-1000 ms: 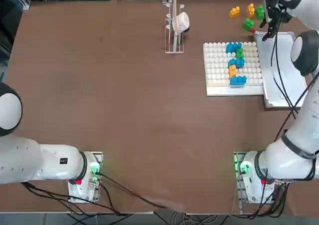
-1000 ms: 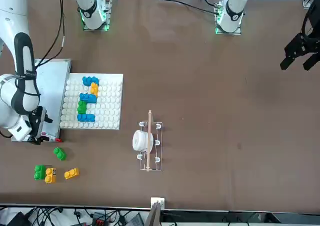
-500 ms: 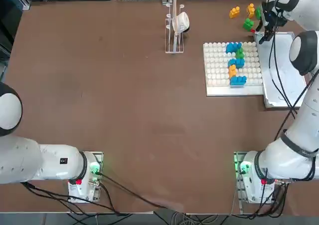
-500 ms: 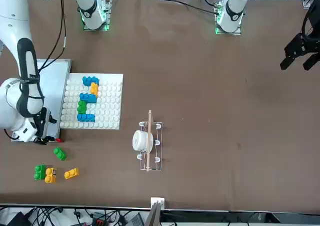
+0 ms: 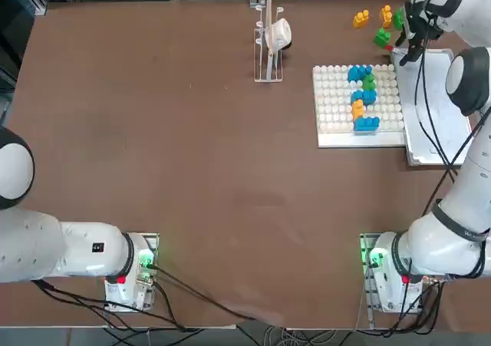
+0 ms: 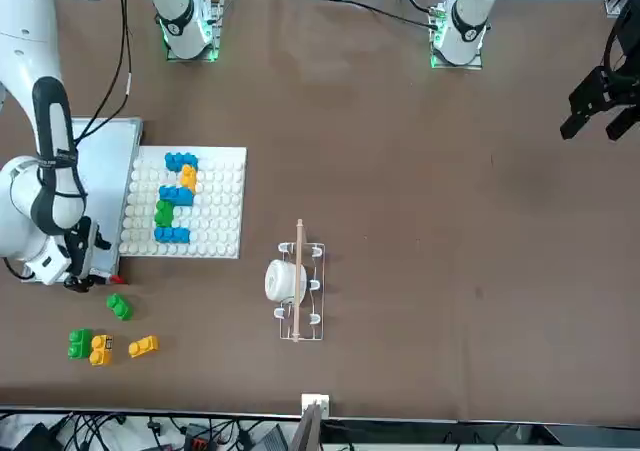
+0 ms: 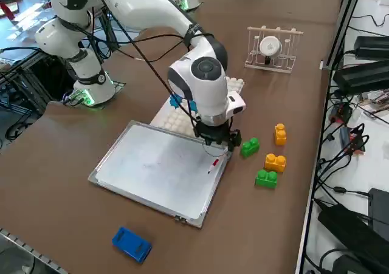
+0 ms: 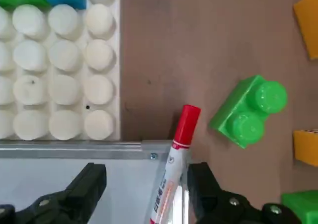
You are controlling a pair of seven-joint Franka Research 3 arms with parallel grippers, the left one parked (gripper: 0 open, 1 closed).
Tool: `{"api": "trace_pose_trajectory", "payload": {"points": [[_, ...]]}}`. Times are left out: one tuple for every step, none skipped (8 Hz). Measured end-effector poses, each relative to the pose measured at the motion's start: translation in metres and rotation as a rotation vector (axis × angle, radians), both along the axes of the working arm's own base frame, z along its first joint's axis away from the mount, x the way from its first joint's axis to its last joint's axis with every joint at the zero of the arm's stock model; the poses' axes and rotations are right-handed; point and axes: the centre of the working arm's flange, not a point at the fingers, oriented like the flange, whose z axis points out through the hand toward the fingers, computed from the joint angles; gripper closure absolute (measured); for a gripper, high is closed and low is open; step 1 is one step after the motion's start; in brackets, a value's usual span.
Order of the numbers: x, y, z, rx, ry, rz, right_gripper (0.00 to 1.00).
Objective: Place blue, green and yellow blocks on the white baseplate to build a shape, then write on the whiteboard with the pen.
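The pen (image 8: 174, 159), white with a red cap, lies on the whiteboard's (image 7: 158, 171) far corner, its cap (image 5: 390, 47) poking over the frame. My right gripper (image 8: 146, 182) hangs low over it, open, with the pen between the black fingers (image 8: 203, 184) and close to one of them. The white baseplate (image 5: 334, 100) lies beside the board and carries a shape of blue, green and yellow blocks (image 5: 362, 97). A loose green block (image 8: 248, 110) lies just past the pen's cap.
More loose blocks, yellow (image 5: 360, 18) and green (image 7: 265, 178), sit on the table beyond the board. A clear rack holding a white round thing (image 5: 268, 39) stands left of the baseplate. A chunky blue oblong (image 7: 131, 244) lies near the board's near end.
My right wrist has shifted slightly around the board's far corner above the pen. The fingers stay open. Pen and blocks have not moved.
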Motion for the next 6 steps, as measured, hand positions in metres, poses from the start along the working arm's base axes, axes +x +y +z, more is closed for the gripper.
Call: {"api": "trace_pose_trajectory", "payload": {"points": [[0.000,-0.001,-0.002,-0.001,-0.002,-0.004,0.04],[0.000,-0.004,-0.006,-0.003,-0.002,-0.008,0.06],[0.000,-0.005,-0.010,-0.005,-0.005,-0.013,0.07],[0.000,-0.006,-0.013,-0.006,-0.005,-0.015,0.10],[0.001,-0.007,-0.015,-0.006,-0.004,-0.015,0.13],[0.002,-0.007,-0.014,-0.007,-0.009,-0.015,0.25]]}}
